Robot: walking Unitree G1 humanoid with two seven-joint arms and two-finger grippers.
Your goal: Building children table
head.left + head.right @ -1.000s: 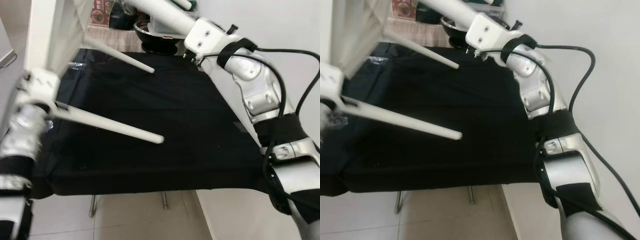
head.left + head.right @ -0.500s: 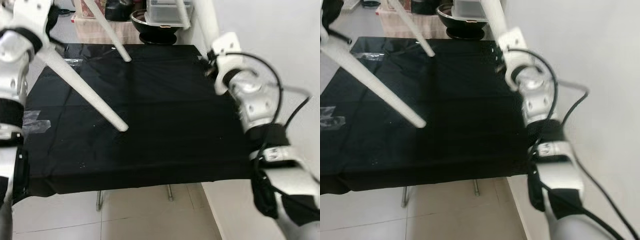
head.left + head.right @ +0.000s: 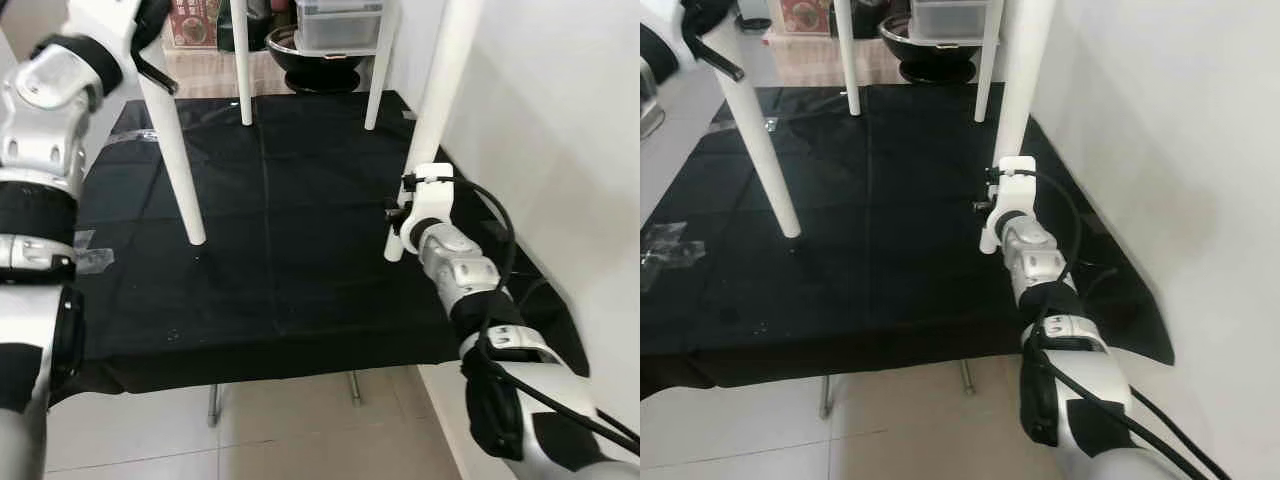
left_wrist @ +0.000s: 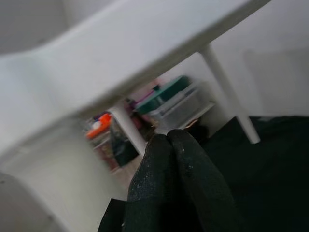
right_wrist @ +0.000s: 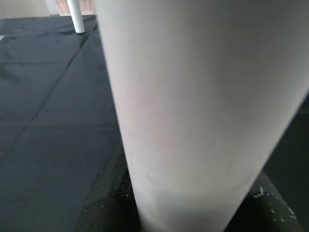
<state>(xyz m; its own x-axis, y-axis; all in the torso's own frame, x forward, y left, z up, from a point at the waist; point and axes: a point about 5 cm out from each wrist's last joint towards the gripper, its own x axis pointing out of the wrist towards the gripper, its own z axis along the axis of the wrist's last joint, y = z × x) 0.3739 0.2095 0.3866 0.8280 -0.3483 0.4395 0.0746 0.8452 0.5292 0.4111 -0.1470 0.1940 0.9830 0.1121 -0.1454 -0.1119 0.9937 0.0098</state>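
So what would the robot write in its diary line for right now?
phase: set upright | white table: legs on black cloth | right end effector: at near-right leg | left end effector: shut, under tabletop

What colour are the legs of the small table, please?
White; the table legs stand out against the black cloth in the left eye view.

The white children's table [image 3: 440,90] is standing upright on four round, slightly tapered legs — feet pressing into the black cloth [image 3: 300,250] covering the desk. The near-left leg [image 3: 175,150] and near-right leg [image 3: 1015,110] are planted well apart; the two far legs [image 3: 242,60] are standing near the cloth's back edge.
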